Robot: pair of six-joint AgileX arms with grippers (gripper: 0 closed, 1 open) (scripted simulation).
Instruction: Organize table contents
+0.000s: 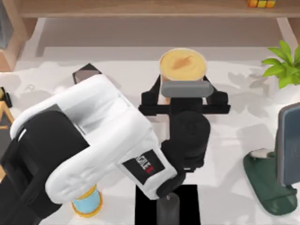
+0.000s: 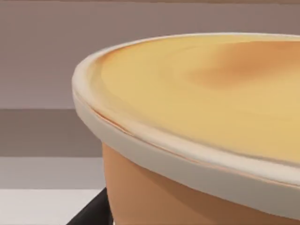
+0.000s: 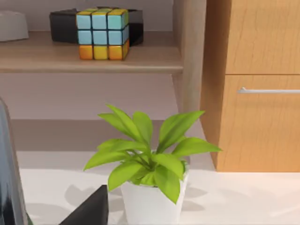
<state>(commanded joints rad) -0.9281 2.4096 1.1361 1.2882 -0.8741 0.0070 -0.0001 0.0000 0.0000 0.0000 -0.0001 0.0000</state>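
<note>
Top view frames are being dominated by the white table (image 1: 234,136), which is stretching from the near edge to the far wall under a wooden shelf (image 1: 140,7). Next in size, the left arm (image 1: 89,140) is being reached from the near left toward the middle, and its gripper (image 1: 183,101) is being held at the orange cup (image 1: 183,65), which is standing upright at the far middle of the table. The black fingers are being spread to either side of the cup's near wall; whether they are already pressing on it cannot be told, so the grip is being left unjudged. In the left wrist view the cup's yellowish top (image 2: 201,98) is being seen very close, with one dark fingertip (image 2: 91,211) beside the orange wall. At the right, a grey-blue slab (image 1: 287,143) is being held upright in a dark green stand (image 1: 267,183), and a potted plant (image 3: 150,164) is being seen beyond it. A blue jar (image 1: 88,200) is standing near left. In the right wrist view a dark finger (image 3: 91,208) is being seen, its opening not readable.

The step in hand is being judged as the grasping of the cup. The next move is being thought to call for a firm, level squeeze and a straight lift, so that the tall cup is not being tipped.
</note>
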